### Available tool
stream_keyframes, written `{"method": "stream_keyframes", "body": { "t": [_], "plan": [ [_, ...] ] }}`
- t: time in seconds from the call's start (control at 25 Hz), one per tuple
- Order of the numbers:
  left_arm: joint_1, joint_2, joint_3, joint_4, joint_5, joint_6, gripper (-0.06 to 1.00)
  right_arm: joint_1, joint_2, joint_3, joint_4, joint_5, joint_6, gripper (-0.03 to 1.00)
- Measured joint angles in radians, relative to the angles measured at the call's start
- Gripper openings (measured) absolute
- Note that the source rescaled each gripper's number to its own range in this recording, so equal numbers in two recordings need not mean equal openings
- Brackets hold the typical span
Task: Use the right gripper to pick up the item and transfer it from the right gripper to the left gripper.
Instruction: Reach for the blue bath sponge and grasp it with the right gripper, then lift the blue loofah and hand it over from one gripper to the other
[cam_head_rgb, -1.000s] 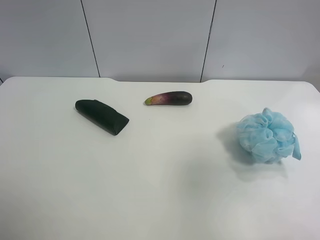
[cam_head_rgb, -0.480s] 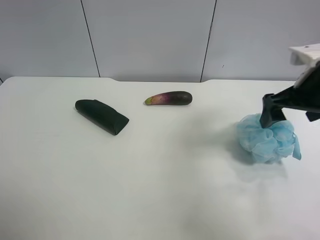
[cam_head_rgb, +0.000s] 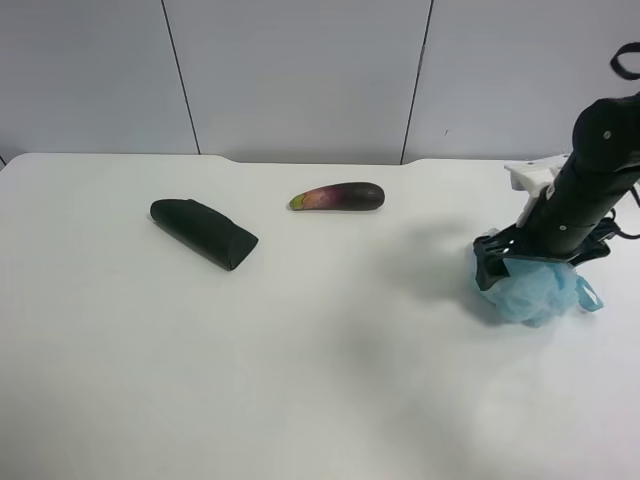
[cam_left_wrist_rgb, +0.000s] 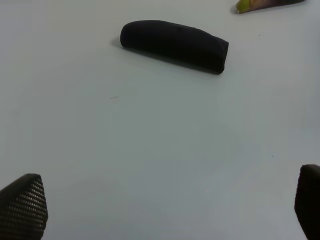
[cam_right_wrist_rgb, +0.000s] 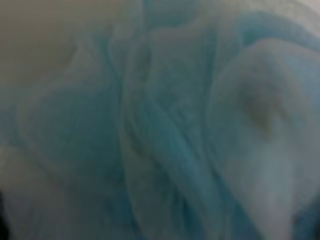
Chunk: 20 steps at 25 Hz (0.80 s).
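Observation:
The light-blue mesh pouf lies on the white table at the exterior high view's right. My right gripper, on the black arm with the white bracket, is pressed down onto its top. One black finger shows at the pouf's side and the jaws look spread around it. The right wrist view is filled with blurred blue mesh, and only dark slivers of the fingers show there. My left gripper is open and empty above bare table, and it is out of the exterior high view.
A dark green rolled cloth lies at the table's left and also shows in the left wrist view. A purple eggplant lies near the back centre, its tip visible in the left wrist view. The table's back edge meets a grey wall.
The right arm came into view from the right and dropped onto the pouf, squashing it lower. The cloth and eggplant have not moved.

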Motion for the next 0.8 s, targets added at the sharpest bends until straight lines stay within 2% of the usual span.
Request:
{"method": "stream_keyframes", "body": {
  "t": [0.04, 0.16, 0.2, 0.36, 0.56, 0.6, 0.68, 0.8],
  "plan": [
    [0.000, 0.000, 0.000, 0.000, 0.000, 0.000, 1.00, 0.000, 0.019, 0.000, -0.001, -0.007, -0.001, 0.85],
    [0.000, 0.000, 0.000, 0.000, 0.000, 0.000, 1.00, -0.001, 0.040, -0.001, -0.007, -0.010, -0.001, 0.45],
    [0.000, 0.000, 0.000, 0.000, 0.000, 0.000, 1.00, -0.001, 0.040, -0.001, -0.007, -0.008, -0.001, 0.40],
    [0.000, 0.000, 0.000, 0.000, 0.000, 0.000, 1.00, -0.001, 0.007, -0.002, -0.007, 0.013, -0.001, 0.40],
    [0.000, 0.000, 0.000, 0.000, -0.001, 0.000, 1.00, -0.001, -0.093, -0.046, 0.019, 0.135, -0.010, 0.37],
    [0.000, 0.000, 0.000, 0.000, -0.003, 0.000, 1.00, -0.001, -0.093, -0.046, 0.019, 0.135, -0.010, 0.37],
    [0.000, 0.000, 0.000, -0.001, -0.017, 0.000, 1.00, -0.001, -0.170, -0.071, 0.063, 0.196, -0.045, 0.32],
    [0.000, 0.000, 0.000, -0.001, -0.025, 0.000, 1.00, 0.002, -0.243, -0.076, 0.137, 0.227, -0.102, 0.27]
  ]
}}
